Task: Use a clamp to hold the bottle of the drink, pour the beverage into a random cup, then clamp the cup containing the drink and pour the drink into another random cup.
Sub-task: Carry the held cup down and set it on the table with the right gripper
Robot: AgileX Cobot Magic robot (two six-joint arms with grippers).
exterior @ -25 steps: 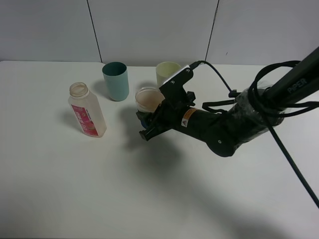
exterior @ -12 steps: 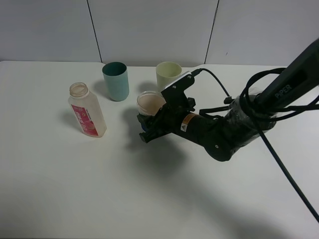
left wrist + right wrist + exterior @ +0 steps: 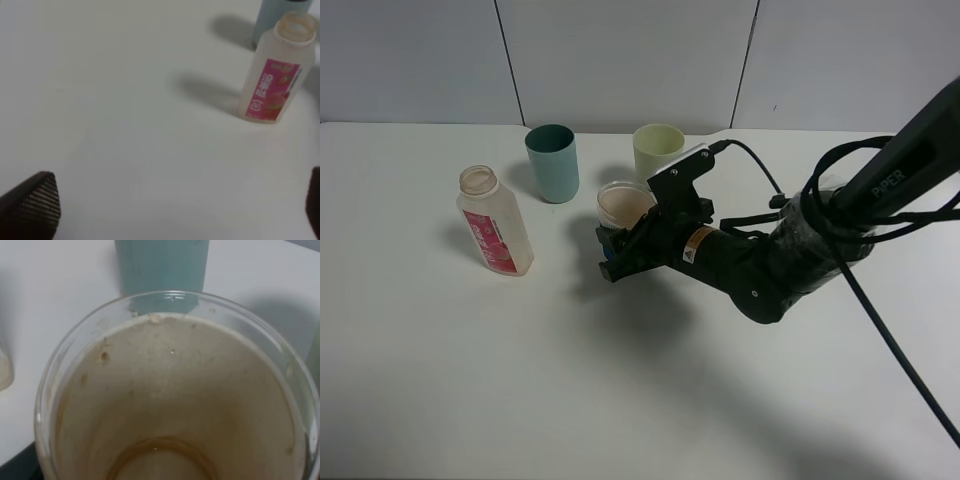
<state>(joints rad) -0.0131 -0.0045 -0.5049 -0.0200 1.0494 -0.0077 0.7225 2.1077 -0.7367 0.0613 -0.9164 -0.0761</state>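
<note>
My right gripper is shut on the short blue-banded cup, held just in front of the pale yellow-green tumbler. Seen from the right wrist, the cup fills the frame, with a little brown beverage at its bottom and brown marks on its wall. The bottle stands uncapped on the table at the left, pink-red label facing front. It also shows in the left wrist view, bottle far from my left gripper, which is open and holds nothing.
A teal tumbler stands at the back between the bottle and the held cup, and its side shows just behind the cup's rim as teal tumbler. The white table ends at a grey wall. Black cables trail from the right arm.
The right gripper with the cup has barely moved. The bottle and both tumblers have stayed put.
</note>
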